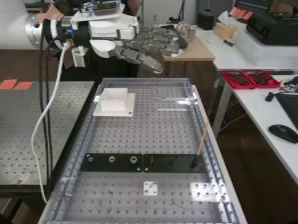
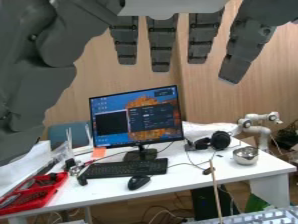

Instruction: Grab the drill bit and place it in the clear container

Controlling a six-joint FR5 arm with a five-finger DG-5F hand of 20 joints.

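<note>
Hanging high beyond the black strip (image 1: 122, 168), your hand (image 1: 142, 49) is released, its fingers (image 2: 161, 45) loosely extended. Your white box (image 1: 114, 99) stands on the bench (image 1: 143, 135), beyond that strip. You have small metal pieces (image 1: 112, 159) on the strip; which is the drill bit, you cannot tell.

Bench top (image 1: 123, 137): perforated grey surface, running lengthwise from near to far. 2 long rails (image 1: 218, 170) are lining its left and right sides. Far left, 1 white block (image 1: 114, 100) is sitting on a flat white base (image 1: 128, 111). Nearer, 2 black plates are lying end to end: the left plate (image 1: 123, 167) is carrying 3 round fittings; the right plate (image 1: 166, 162) is reaching toward the right rail. 1 small pale plate (image 1: 150, 184) with holes is lying nearer still.
</note>
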